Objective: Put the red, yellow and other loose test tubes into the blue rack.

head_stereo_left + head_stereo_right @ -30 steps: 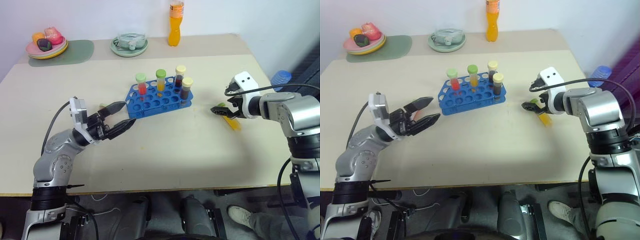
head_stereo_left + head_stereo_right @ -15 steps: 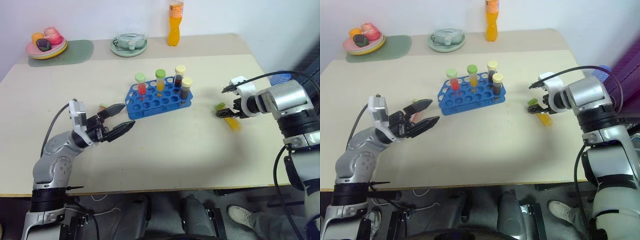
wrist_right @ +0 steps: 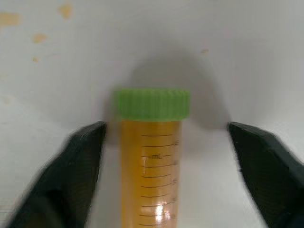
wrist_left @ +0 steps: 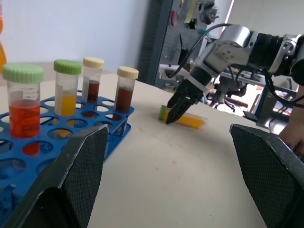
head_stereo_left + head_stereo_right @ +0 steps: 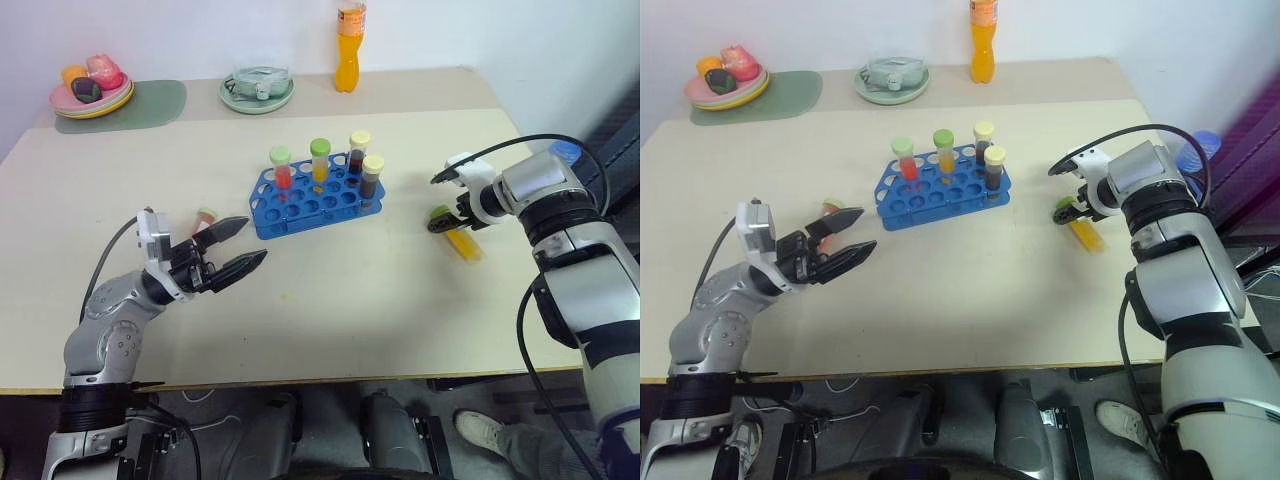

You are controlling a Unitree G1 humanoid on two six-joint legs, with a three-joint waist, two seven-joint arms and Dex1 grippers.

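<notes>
Yellow-liquid plastic test tube with green screw cap lies flat on the beige tabletop, long axis along the table, cap end pointing toward the blue plastic rack, tail end toward the table's near right edge. Printed graduation lines and "mL" readable on its wall in the right wrist view; other figures too small to read. Right gripper points steeply down over the cap end, its two black fingers straddling the tube, one touching or nearly touching one side, the other with a clear gap, so jaws part-open, not clamped.

The rack sits well to that gripper's left, holding four upright tubes: green-capped red, green-capped orange-yellow, two cream-capped dark brown. Most holes vacant.

Left gripper hovers above the table just beside the rack's near-left corner, jaws spread wide, holding nothing. A loose reddish tube with green cap lies on the table just behind its fingers.

Far edge: orange drink bottle, label unreadable; pale green plate with a clear object; pink plate, stacked on a yellow one, with toy food on a green mat.
</notes>
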